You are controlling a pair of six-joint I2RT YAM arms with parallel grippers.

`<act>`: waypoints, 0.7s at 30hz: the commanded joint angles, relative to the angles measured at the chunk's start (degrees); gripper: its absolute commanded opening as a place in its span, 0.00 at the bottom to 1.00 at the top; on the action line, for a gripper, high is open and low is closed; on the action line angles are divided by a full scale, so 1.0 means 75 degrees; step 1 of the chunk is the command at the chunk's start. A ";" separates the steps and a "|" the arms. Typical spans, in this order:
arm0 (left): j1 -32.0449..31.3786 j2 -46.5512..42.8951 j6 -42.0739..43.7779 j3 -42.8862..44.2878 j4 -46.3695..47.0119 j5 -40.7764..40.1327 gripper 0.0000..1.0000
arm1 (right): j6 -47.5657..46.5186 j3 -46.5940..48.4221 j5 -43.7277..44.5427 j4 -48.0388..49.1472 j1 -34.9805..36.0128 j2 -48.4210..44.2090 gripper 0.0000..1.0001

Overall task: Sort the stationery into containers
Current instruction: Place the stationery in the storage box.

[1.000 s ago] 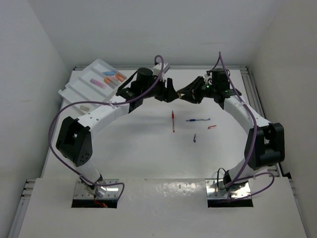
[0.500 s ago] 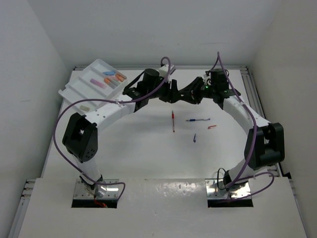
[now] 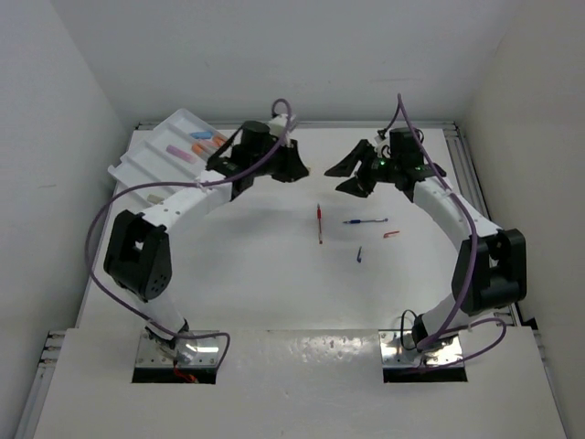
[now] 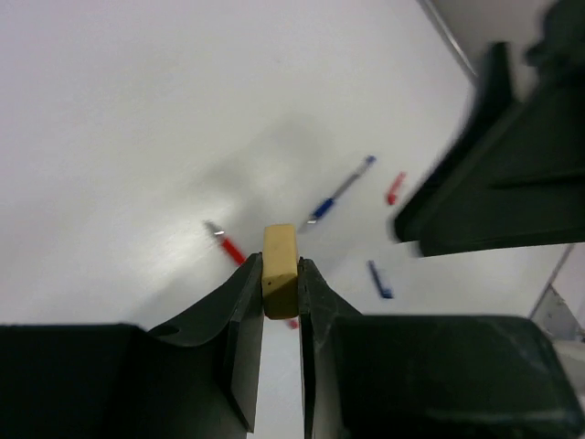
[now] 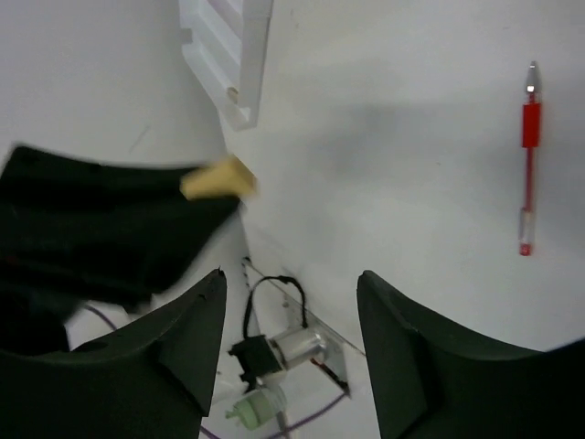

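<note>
Left gripper [image 4: 280, 274] pinches a beige eraser [image 4: 280, 259] above the tabletop's [image 3: 274, 274] middle; right gripper [image 5: 291, 283] hangs open. Markers [image 3: 206, 142] sit in the tray [image 3: 137, 169] at the far left corner; a red pen [image 3: 319, 222] and blue pen [image 3: 366, 220] lie unsorted.

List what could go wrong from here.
The eraser sits only at the very tips of the left pincer, so it may slip out on the way to the tray. The open right pincer hangs close by; a swing could clip it.
</note>
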 commanded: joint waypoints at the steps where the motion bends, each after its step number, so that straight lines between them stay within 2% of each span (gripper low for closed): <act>1: 0.1345 -0.1040 0.0328 -0.0202 -0.0442 0.0128 0.10 | -0.1366 0.0484 -0.0044 -0.0865 -0.0262 -0.0351 0.58; 3: 0.2282 -0.1287 0.0737 -0.0144 -0.0900 0.0432 0.10 | -0.2431 0.0788 0.0061 -0.1405 -0.0473 -0.0316 0.58; 5: 0.3298 -0.1312 0.1170 0.0090 -0.1941 0.0726 0.09 | -0.3494 0.1046 0.0377 -0.2296 -0.0590 -0.0234 0.56; 7: 0.3957 -0.1183 0.2212 0.0533 -0.3144 0.1124 0.08 | -0.4120 0.1071 0.0635 -0.2904 -0.0650 -0.0234 0.55; 8: 0.4611 -0.1148 0.2888 0.0664 -0.3547 0.1253 0.06 | -0.4529 0.0943 0.0845 -0.2989 -0.0696 -0.0292 0.53; 11: 0.5714 -0.1019 0.4063 0.0910 -0.4649 0.1535 0.06 | -0.5174 0.0557 0.1104 -0.3072 -0.0709 -0.0479 0.51; 14: 0.6605 -0.0563 0.5503 0.1542 -0.5832 0.1746 0.08 | -0.5633 0.0275 0.1432 -0.3119 -0.0603 -0.0690 0.51; 17: 0.7134 0.0628 0.6442 0.2689 -0.7052 0.1665 0.09 | -0.5845 -0.0007 0.1573 -0.3025 -0.0510 -0.0854 0.50; 18: 0.7253 0.0877 0.6597 0.3006 -0.7565 0.1525 0.09 | -0.5915 -0.0054 0.1608 -0.3025 -0.0498 -0.0901 0.50; 21: 0.7593 0.1768 0.6833 0.4073 -0.7968 0.1302 0.10 | -0.5974 -0.0089 0.1690 -0.3095 -0.0451 -0.0832 0.50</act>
